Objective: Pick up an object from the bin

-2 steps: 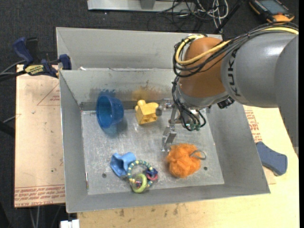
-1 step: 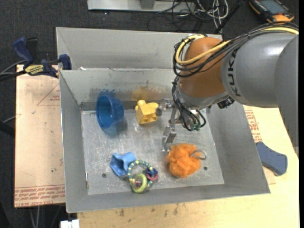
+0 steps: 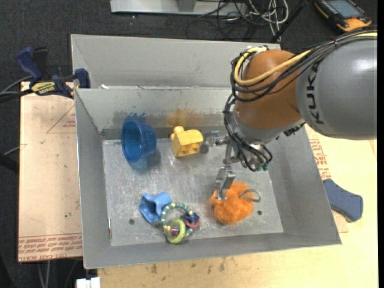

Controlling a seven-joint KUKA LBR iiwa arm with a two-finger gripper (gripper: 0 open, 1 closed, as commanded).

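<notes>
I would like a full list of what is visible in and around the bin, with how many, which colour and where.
bin: 1, grey metal, middle of the view
cup: 1, blue, back left of the bin floor, lying on its side
toy block: 1, yellow, back middle, right of the cup
fluffy ball: 1, orange, front right
soft piece: 1, blue, front left, touching the ring toy
ring toy: 1, many colours, front middle
arm: 1, grey, with orange wrist cover and cables, entering from the right
gripper: 1, dark metal, at the fluffy ball's upper left edge; contact unclear
</notes>
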